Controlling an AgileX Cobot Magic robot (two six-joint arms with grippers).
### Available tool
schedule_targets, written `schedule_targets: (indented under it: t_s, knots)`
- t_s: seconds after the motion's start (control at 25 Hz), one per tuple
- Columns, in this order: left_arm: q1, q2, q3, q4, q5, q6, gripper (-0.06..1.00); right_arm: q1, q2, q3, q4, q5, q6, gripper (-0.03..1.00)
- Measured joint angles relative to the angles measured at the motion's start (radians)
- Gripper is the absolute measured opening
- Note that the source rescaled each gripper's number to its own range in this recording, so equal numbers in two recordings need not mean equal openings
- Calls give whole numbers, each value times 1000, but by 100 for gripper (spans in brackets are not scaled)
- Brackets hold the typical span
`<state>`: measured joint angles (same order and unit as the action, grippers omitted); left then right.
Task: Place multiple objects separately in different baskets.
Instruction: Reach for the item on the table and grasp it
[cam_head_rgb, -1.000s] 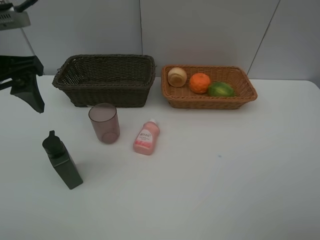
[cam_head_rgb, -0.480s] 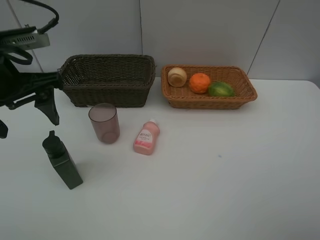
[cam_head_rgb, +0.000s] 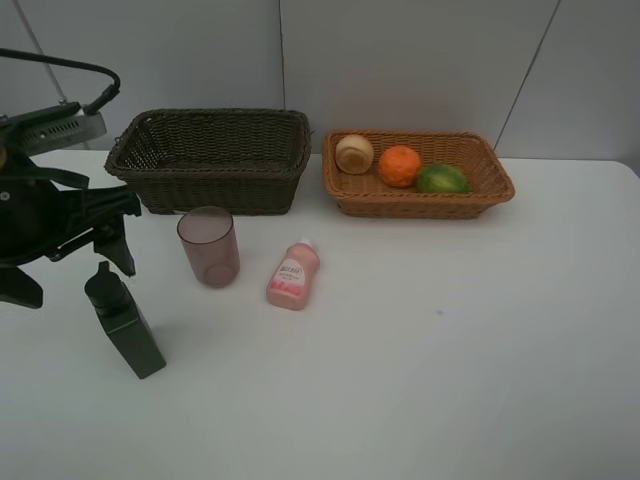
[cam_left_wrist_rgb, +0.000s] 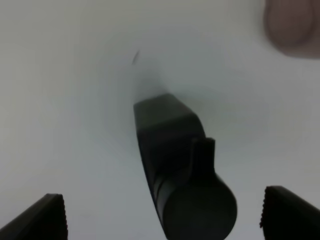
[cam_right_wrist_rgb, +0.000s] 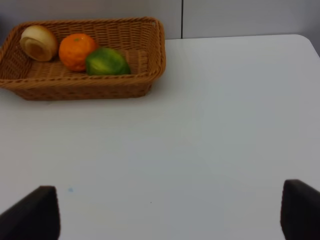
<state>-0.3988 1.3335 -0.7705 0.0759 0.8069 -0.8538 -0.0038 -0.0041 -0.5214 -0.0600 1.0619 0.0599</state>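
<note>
The dark green pump bottle (cam_head_rgb: 125, 322) stands upright at the front left of the table. My left gripper (cam_head_rgb: 75, 280) hangs open just above it, one finger on each side of the pump head (cam_left_wrist_rgb: 197, 205), not touching. A translucent pink cup (cam_head_rgb: 208, 247) (cam_left_wrist_rgb: 292, 22) and a small pink bottle (cam_head_rgb: 293, 276) lying on its side sit in front of the dark brown basket (cam_head_rgb: 215, 190), which shows nothing inside. The tan basket (cam_head_rgb: 420, 205) (cam_right_wrist_rgb: 155, 55) holds a pale round fruit (cam_head_rgb: 354, 153), a tangerine (cam_head_rgb: 400, 166) and a green fruit (cam_head_rgb: 441, 179). My right gripper (cam_right_wrist_rgb: 165, 212) is open over bare table.
Both baskets stand side by side at the back of the white table (cam_head_rgb: 450, 350), against the grey wall. The right arm does not show in the exterior high view.
My left arm has swung in from the far left and come down over the pump bottle, jaws still open. Nothing else has moved.
</note>
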Motion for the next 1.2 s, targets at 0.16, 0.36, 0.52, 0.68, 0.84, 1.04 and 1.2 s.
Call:
schedule_targets:
  t_s: [0.16,0.36,0.52,0.68,0.84,1.04,1.2]
  knots:
    - [0,33,0,0,-22,-7,100,0,0,0,0,0,0,90]
    - [-1,97,0,-11,-41,-10,100,0,0,0,0,0,0,90]
    - [-20,124,1,-22,-85,-15,100,0,0,0,0,0,0,90]
    - [-24,179,1,-41,-97,-18,100,0,0,0,0,0,0,90]
    - [-24,213,4,-44,-102,-18,100,0,0,0,0,0,0,90]
    - [-24,231,6,-50,-118,-12,99,0,0,0,0,0,0,90]
    - [-24,232,6,-52,-118,-7,83,0,0,0,0,0,0,90]
